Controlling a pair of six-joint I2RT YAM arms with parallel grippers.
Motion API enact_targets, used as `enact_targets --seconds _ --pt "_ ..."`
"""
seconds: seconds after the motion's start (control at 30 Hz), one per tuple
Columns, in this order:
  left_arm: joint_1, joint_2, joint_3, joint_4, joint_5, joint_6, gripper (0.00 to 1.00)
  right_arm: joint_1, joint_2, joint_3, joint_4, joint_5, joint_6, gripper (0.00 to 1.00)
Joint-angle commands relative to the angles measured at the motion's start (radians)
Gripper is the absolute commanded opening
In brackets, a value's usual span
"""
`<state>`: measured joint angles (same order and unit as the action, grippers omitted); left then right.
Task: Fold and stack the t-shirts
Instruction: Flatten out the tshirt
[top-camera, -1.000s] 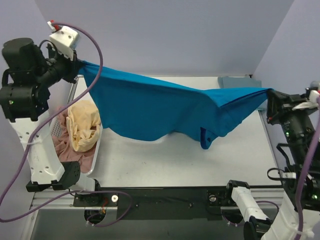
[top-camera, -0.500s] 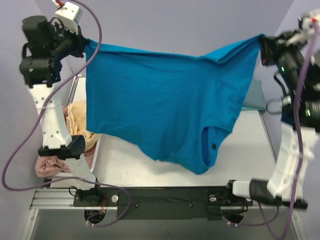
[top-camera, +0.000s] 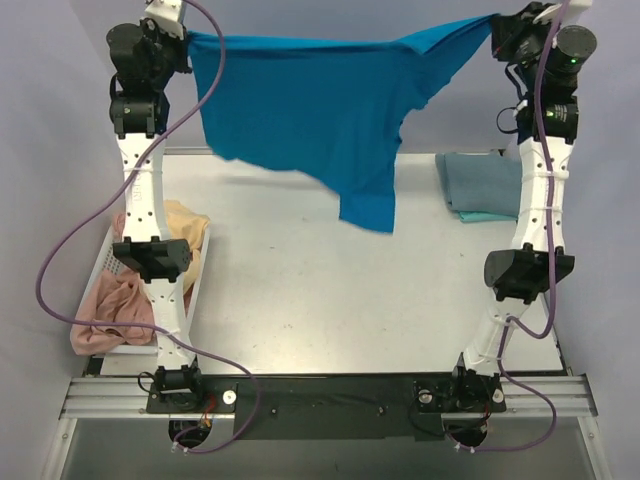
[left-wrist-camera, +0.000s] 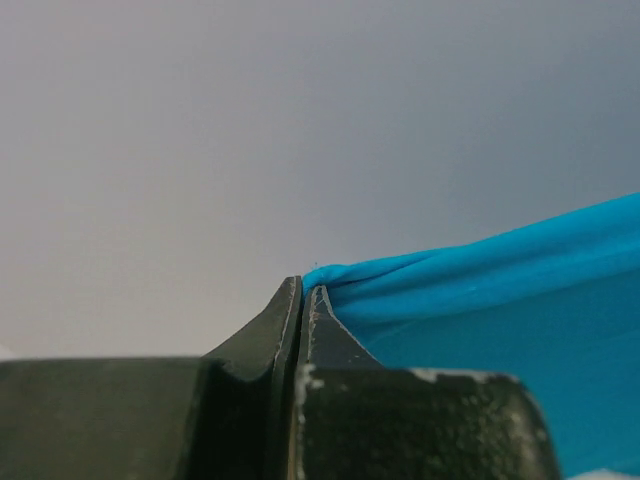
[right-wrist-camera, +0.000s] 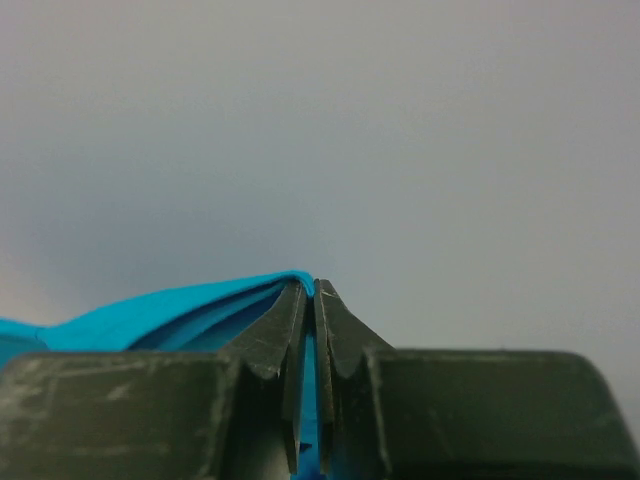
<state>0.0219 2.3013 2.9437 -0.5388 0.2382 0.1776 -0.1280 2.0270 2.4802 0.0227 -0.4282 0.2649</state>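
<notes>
left gripper (left-wrist-camera: 303, 287) pinching tight on one top corner of the blue shirt (top-camera: 310, 110) | right gripper (right-wrist-camera: 313, 284) clamping the opposite corner | shirt hanging stretched between them, long axis running left-right, drooping above the table's (top-camera: 300, 290) far half | both arms standing tall, equally near it

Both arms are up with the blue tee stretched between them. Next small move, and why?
The left gripper and right gripper are each shut on an edge of the bright blue cloth t-shirt, which hangs spread in the air over the grey table. I'd probably lower both together toward the table, to lay it flat for folding.
</notes>
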Motion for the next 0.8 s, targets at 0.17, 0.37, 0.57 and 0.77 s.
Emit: enact_targets --seconds 0.17,0.37,0.57,0.77 --pt "-0.013 -0.094 -0.006 0.154 -0.007 0.102 0.0 -0.127 -0.258 -0.088 0.189 0.042 0.054 0.0" --pt "-0.013 -0.253 -0.314 -0.188 0.148 0.154 0.0 -0.128 -0.52 -0.456 -0.203 -0.156 -0.104 0.0" --pt "-0.013 -0.466 -0.876 -0.44 0.274 0.269 0.0 -0.07 -0.855 -1.036 -0.475 -0.181 -0.182 0.0" --pt "-0.013 -0.724 -1.524 -0.356 0.233 0.37 0.0 0.099 -1.068 -1.45 -0.725 -0.19 -0.045 0.0"
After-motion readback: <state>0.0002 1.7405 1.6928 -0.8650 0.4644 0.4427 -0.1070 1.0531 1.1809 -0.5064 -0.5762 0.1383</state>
